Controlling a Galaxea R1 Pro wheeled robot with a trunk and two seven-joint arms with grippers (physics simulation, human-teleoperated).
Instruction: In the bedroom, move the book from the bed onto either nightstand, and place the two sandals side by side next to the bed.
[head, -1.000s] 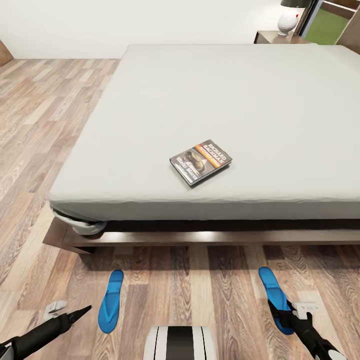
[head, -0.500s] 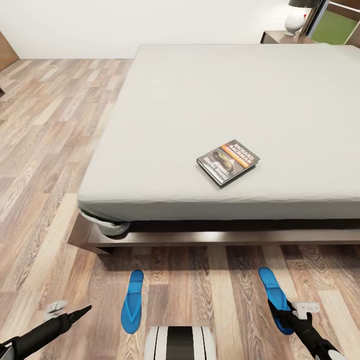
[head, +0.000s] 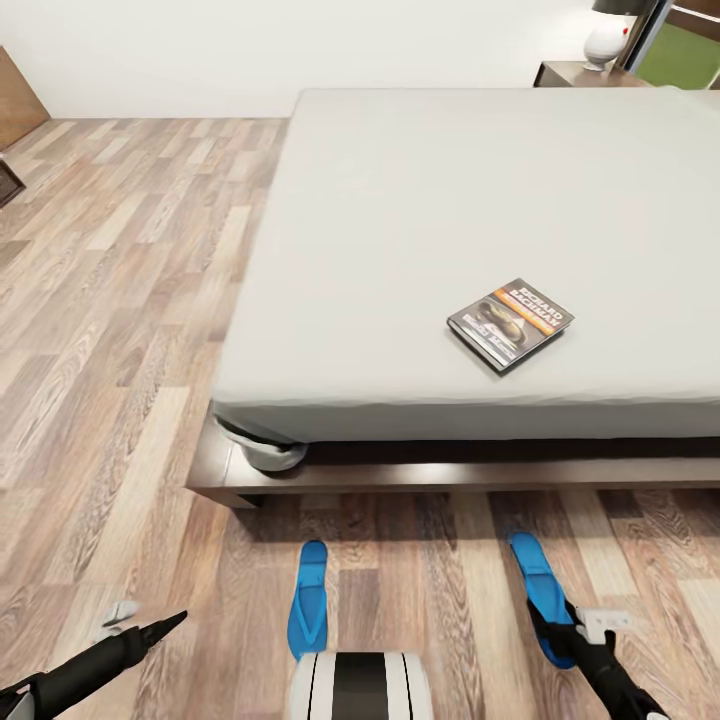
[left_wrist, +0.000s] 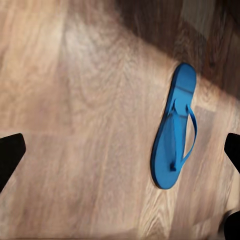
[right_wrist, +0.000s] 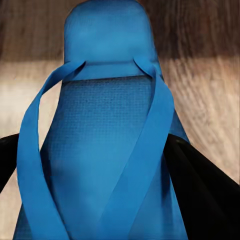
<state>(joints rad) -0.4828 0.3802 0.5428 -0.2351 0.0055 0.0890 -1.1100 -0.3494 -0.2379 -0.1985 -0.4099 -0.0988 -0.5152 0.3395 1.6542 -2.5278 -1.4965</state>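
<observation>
My right end effector (head: 566, 640) stays clenched on one sandal (head: 538, 592); the other sandal (head: 308, 598) has drawn nearer as I shift, my left end effector (head: 150, 628) released.

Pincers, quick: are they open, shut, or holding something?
Left pincer: open, holding nothing, above the floor.
Right pincer: fingers against both sides of a blue sandal, gripping it.

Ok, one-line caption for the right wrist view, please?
Right gripper closed around a blue sandal, fingers on either side of the sole, above the wood-plank floor.
</observation>
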